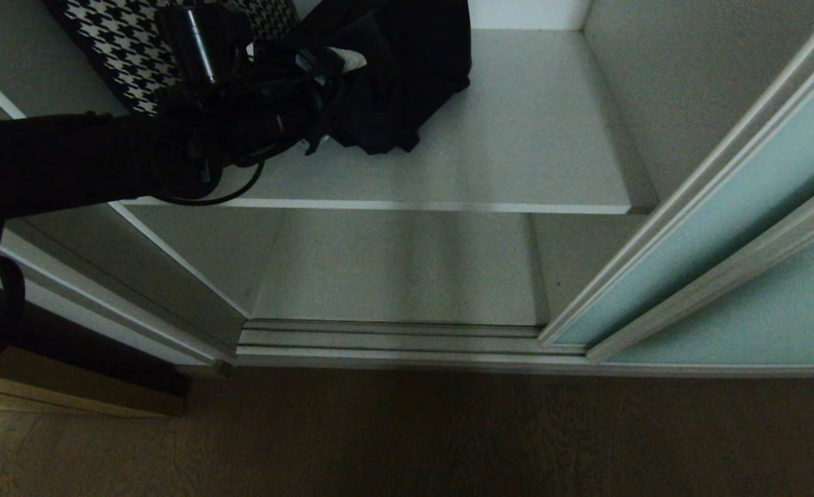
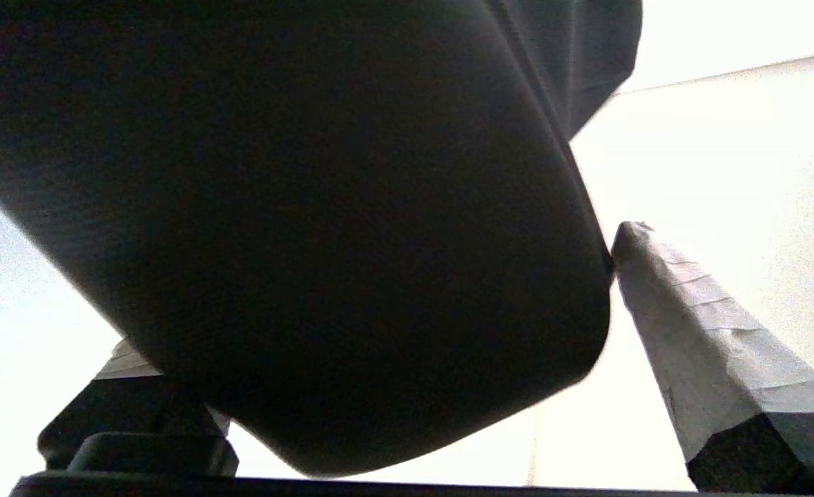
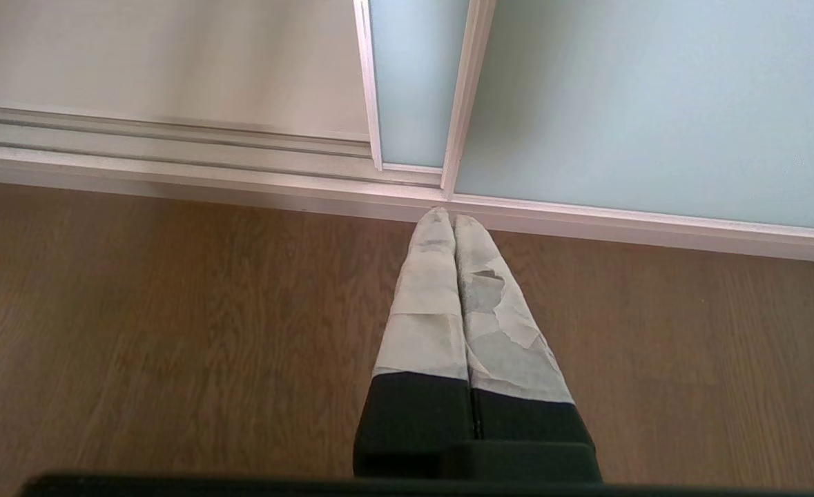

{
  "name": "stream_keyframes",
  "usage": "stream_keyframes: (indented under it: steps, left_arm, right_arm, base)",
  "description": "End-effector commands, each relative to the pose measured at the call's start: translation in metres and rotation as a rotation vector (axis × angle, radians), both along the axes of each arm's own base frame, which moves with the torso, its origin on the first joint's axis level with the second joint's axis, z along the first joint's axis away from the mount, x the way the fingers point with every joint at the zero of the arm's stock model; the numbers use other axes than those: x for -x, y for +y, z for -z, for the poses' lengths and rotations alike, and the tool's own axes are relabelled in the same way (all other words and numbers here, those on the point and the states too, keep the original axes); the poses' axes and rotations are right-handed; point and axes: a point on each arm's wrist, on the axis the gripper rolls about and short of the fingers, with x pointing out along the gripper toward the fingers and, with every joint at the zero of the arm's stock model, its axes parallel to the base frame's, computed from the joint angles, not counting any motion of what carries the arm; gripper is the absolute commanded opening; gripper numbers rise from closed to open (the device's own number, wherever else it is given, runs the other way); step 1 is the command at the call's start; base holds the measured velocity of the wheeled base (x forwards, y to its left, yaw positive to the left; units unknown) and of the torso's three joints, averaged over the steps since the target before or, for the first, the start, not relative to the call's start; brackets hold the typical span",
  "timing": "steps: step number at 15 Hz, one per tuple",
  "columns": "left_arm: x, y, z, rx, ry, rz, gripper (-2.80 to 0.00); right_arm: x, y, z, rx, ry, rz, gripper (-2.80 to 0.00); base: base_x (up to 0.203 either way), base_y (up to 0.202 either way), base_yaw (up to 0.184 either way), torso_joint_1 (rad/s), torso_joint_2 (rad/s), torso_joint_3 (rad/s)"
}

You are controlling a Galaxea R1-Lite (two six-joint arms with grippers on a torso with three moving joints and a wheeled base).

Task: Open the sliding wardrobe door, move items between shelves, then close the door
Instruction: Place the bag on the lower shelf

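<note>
The sliding wardrobe door [image 1: 724,228] of pale blue-green glass stands slid to the right, so the wardrobe is open. A black garment [image 1: 407,76] lies bunched at the back of the upper shelf [image 1: 517,138]. My left gripper [image 1: 331,69] reaches onto that shelf at the garment's left side. In the left wrist view the black cloth [image 2: 310,207] fills the space between the wide-apart fingers [image 2: 696,345]; one fingertip touches its edge and the other finger is mostly hidden. The lower shelf [image 1: 393,269] is bare. My right gripper [image 3: 453,221] hangs shut over the floor by the door [image 3: 655,103].
A black-and-white houndstooth cloth [image 1: 123,41] lies at the upper shelf's back left, behind my left arm. The door track [image 1: 393,338] runs along the wardrobe's foot, with brown wood floor [image 1: 448,435] in front. The wardrobe's side wall [image 1: 172,269] is close under my left arm.
</note>
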Motion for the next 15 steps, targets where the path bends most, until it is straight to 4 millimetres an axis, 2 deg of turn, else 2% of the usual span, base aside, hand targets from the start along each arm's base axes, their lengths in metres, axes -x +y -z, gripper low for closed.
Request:
stream_keyframes:
  steps: [1, 3, 5, 7, 9, 12, 15]
  left_arm:
    - [-0.002, -0.001, 0.002, -0.011, -0.003, 0.005, -2.8]
    - [-0.013, -0.006, 0.019, -0.103, -0.015, 0.005, -2.8]
    - [-0.017, -0.007, 0.022, -0.138, -0.049, -0.002, -2.8]
    - [-0.017, -0.007, 0.019, -0.13, -0.08, 0.004, -2.8]
    - [-0.007, -0.01, 0.009, -0.124, -0.087, 0.016, -2.8]
    - [0.031, -0.006, -0.023, -0.137, -0.057, 0.037, -2.8]
    - [0.085, 0.002, -0.058, -0.149, -0.034, 0.065, -2.8]
  right_arm:
    - [0.0, 0.0, 0.0, 0.001, -0.004, -0.001, -2.8]
    - [0.0, 0.0, 0.0, 0.001, -0.002, -0.001, -2.8]
    - [0.0, 0.0, 0.0, -0.001, -0.004, -0.001, -2.8]
    - [0.0, 0.0, 0.0, 0.0, -0.004, -0.001, -2.8]
    - [0.0, 0.0, 0.0, 0.001, -0.004, -0.001, -2.8]
    - [0.0, 0.0, 0.0, 0.001, -0.003, -0.001, -2.8]
    - [0.0, 0.0, 0.0, -0.001, -0.004, -0.001, -2.8]
  base:
    - [0.0, 0.0, 0.0, 0.0, 0.0, 0.0]
    - [0.0, 0.0, 0.0, 0.0, 0.0, 0.0]
    - [0.0, 0.0, 0.0, 0.0, 0.0, 0.0]
    - [0.0, 0.0, 0.0, 0.0, 0.0, 0.0]
    - [0.0, 0.0, 0.0, 0.0, 0.0, 0.0]
    - [0.0, 0.0, 0.0, 0.0, 0.0, 0.0]
    - [0.0, 0.0, 0.0, 0.0, 0.0, 0.0]
